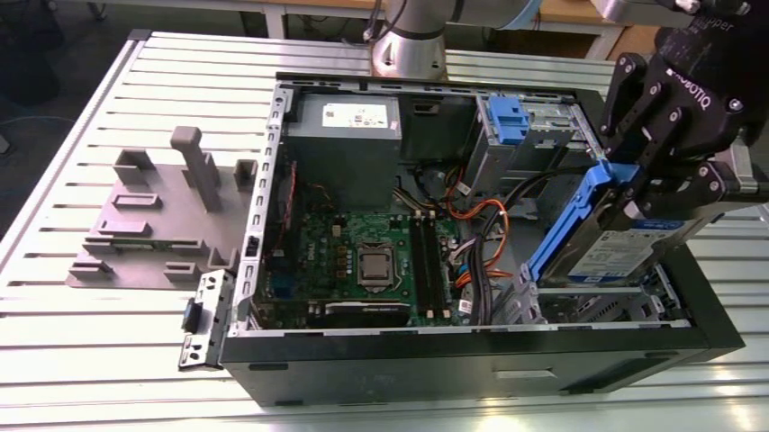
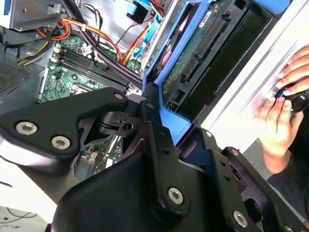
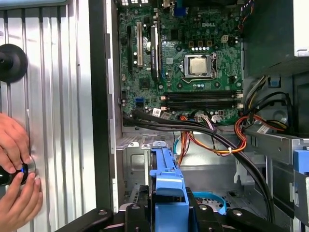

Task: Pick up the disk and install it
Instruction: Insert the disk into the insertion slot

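In the exterior view, the claw (image 1: 631, 187) is being clamped on the upper end of the disk (image 1: 615, 247), which is being held tilted below it over the open computer case (image 1: 481, 346) at the exterior view's right. In the second wrist view, the blue frame of the disk (image 2: 203, 43) is being squeezed by the claw (image 2: 177, 124). In the first wrist view, the disk (image 3: 166, 181) is being gripped edge-on above the case (image 3: 99, 121).

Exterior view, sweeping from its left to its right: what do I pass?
Grey holder → motherboard inside the open case → disk, clamped in the gripper.
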Robot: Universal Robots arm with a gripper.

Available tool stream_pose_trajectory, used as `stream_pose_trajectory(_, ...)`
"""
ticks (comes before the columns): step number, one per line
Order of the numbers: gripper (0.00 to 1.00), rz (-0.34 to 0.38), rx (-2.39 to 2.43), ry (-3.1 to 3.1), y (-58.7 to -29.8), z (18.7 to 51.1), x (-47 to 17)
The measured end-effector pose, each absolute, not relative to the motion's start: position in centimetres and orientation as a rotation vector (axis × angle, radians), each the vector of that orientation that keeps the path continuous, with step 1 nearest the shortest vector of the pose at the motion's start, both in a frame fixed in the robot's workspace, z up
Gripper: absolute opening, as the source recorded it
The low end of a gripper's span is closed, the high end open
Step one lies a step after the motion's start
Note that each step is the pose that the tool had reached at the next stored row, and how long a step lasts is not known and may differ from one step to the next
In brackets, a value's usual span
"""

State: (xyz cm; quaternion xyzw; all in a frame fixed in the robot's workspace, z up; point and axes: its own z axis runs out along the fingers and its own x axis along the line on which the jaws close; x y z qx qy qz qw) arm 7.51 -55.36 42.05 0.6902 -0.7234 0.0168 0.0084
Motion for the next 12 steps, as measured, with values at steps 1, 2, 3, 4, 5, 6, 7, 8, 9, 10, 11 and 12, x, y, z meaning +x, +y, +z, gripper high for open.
stream_pose_trajectory(1,0.36,0.053,2.157,-2.26,-55.37,41.95,7.51)
stream_pose_trajectory(2,0.36,0.053,2.157,-2.261,-55.38,41.86,7.51)
stream_pose_trajectory(3,0.36,0.053,2.157,-2.261,-55.39,41.76,7.51)
stream_pose_trajectory(4,0.36,0.053,2.157,-2.261,-55.4,41.67,7.51)
stream_pose_trajectory(5,0.36,0.053,2.157,-2.26,-55.4,41.59,7.51)
stream_pose_trajectory(6,0.36,0.053,2.157,-2.261,-55.41,41.5,7.51)
stream_pose_trajectory(7,0.36,0.053,2.157,-2.261,-55.42,41.4,7.51)
stream_pose_trajectory(8,0.36,0.053,2.157,-2.261,-55.43,41.32,7.51)
stream_pose_trajectory(9,0.36,0.053,2.157,-2.261,-55.43,41.23,7.51)
stream_pose_trajectory(10,0.36,0.053,2.157,-2.261,-55.44,41.15,7.51)
stream_pose_trajectory(11,0.36,0.053,2.157,-2.26,-55.44,41.07,7.51)
stream_pose_trajectory(12,0.36,0.053,2.157,-2.261,-55.45,40.99,7.51)
